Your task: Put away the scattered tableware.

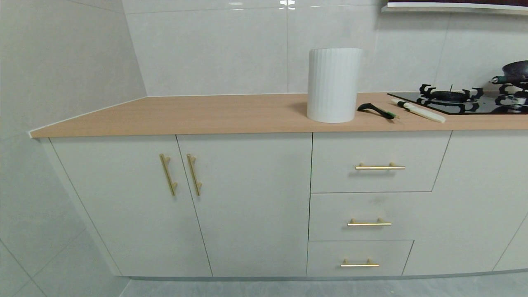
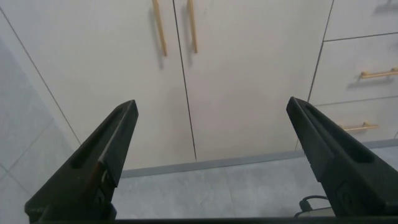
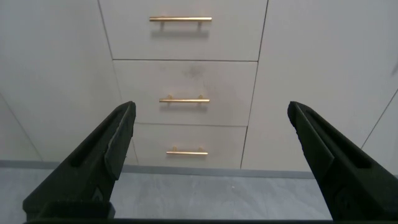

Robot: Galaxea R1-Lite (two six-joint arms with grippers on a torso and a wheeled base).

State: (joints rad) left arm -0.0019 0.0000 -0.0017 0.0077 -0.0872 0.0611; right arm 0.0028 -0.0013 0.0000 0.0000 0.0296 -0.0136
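So the tall white ribbed holder (image 1: 333, 84) stands upright on the counter (image 1: 185, 115), right of centre in the upper half of the frame. Just to its right lies a small black-handled utensil (image 1: 376, 110) with a greenish tip, flat and angled. Further right there's a long cream-white utensil (image 1: 418, 110) lying diagonally, with its far end at the hob (image 1: 486, 105) edge.

Left gripper (image 2: 210, 104), 2 matte black wedge-shaped jaws, right gripper (image 3: 210, 106), same 2 black jaws
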